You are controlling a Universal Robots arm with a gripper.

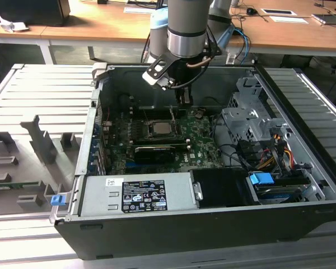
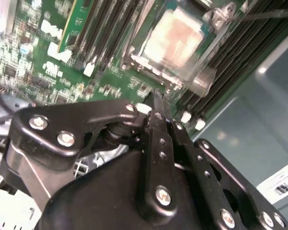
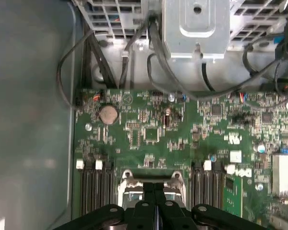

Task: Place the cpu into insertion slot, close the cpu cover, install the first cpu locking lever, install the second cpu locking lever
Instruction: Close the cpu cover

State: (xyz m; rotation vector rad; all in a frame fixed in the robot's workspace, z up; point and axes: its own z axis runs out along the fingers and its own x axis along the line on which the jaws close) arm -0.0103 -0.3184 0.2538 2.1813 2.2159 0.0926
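The cpu (image 1: 158,129) shows its pale metal top (image 2: 175,36) inside the insertion slot (image 1: 146,125) in the middle of the green board. The silver cpu cover (image 2: 134,61) lies flat around the chip and frames it. A thin metal lever rod (image 2: 266,13) runs beside the socket. My gripper (image 1: 183,101) hangs from the arm just over the socket's far edge. Its black fingers (image 2: 156,115) are pressed together with nothing visible between them, the tips close to the cover's rim. In the first wrist view the gripper (image 3: 156,194) points at the socket frame (image 3: 127,176).
The open computer case holds a black card (image 1: 154,151) in front of the socket, a labelled power supply (image 1: 137,193), a grey drive cage (image 1: 252,120) and loose cables (image 1: 274,151). Memory slots (image 2: 105,28) flank the socket. A coin battery (image 3: 108,114) sits on the board. Grey fixtures (image 1: 33,151) stand at the exterior view's left.
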